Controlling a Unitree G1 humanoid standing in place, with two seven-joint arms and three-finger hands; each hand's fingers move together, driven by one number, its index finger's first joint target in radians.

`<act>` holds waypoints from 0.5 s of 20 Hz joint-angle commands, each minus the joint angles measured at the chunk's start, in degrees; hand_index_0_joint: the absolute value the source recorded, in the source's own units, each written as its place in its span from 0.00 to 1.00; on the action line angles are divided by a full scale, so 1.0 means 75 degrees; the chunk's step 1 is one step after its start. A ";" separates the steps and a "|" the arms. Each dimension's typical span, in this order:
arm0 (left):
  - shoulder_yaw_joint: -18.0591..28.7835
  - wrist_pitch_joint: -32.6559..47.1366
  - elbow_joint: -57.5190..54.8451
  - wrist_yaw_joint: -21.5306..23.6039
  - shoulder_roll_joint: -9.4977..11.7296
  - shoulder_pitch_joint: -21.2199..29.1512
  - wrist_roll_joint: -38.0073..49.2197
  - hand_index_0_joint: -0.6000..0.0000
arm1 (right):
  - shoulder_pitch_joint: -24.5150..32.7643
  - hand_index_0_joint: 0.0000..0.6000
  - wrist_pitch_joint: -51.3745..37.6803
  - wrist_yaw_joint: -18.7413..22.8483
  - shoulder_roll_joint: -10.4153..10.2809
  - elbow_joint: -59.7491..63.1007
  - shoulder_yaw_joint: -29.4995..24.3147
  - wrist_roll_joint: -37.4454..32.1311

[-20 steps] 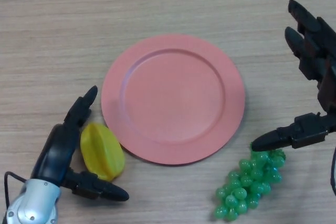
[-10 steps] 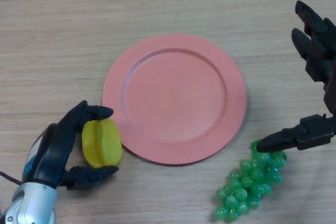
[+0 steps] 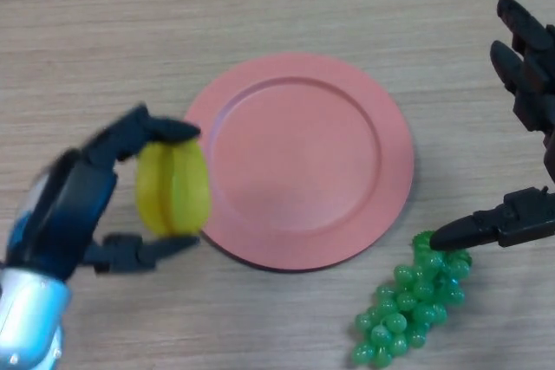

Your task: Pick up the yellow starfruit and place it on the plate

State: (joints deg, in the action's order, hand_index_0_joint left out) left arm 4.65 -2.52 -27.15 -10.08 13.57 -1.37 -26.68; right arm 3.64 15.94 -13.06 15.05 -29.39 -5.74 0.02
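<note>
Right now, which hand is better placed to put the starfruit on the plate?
Left. The left hand already grips the starfruit beside the plate; the right hand is open near the grapes.

The plate (image 3: 299, 162) sits mid-table (image 3: 87, 32). At its 9 o'clock edge is the starfruit (image 3: 173, 188), within the left hand (image 3: 74, 214). The grapes (image 3: 412, 301) lie at 4 o'clock, the right hand (image 3: 529, 214) beside them.

Right robot hand (image 3: 531, 162) cut off at frame edge; starfruit (image 3: 173, 188) hides plate (image 3: 299, 162) rim.
</note>
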 commanded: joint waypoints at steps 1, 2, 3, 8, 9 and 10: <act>0.0150 0.1282 0.0066 0.1058 0.0239 0.0442 -0.0367 0.00 | 0.0141 0.00 -0.0749 0.0132 0.0174 -0.0473 -0.0417 -0.0408; -0.0002 0.1373 0.0350 0.1261 0.0243 0.0609 -0.0486 0.00 | 0.0235 0.00 -0.0817 0.0309 0.0169 -0.0465 -0.0373 -0.0393; -0.0069 0.1458 0.0481 0.1418 0.0222 0.0668 -0.0504 0.00 | 0.0263 0.00 -0.0826 0.0361 0.0160 -0.0481 -0.0347 -0.0421; -0.0535 0.2618 0.1956 0.1399 0.0186 0.1012 -0.0495 0.00 | 0.0288 0.00 -0.0964 0.0538 0.0109 -0.0476 -0.0227 -0.0352; -0.0552 0.2781 0.2156 0.1504 0.0179 0.1032 -0.0555 0.00 | 0.0270 0.00 -0.0980 0.0553 0.0101 -0.0495 -0.0229 -0.0358; -0.0639 0.2716 0.2459 0.1438 0.0140 0.1094 -0.0519 0.00 | 0.0213 0.00 -0.0940 0.0520 0.0117 -0.0597 -0.0333 -0.0438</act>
State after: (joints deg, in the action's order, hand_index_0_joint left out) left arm -1.83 11.94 -5.90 -3.68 13.65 4.95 -30.80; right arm 3.98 15.92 -11.48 14.87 -29.86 -5.45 0.00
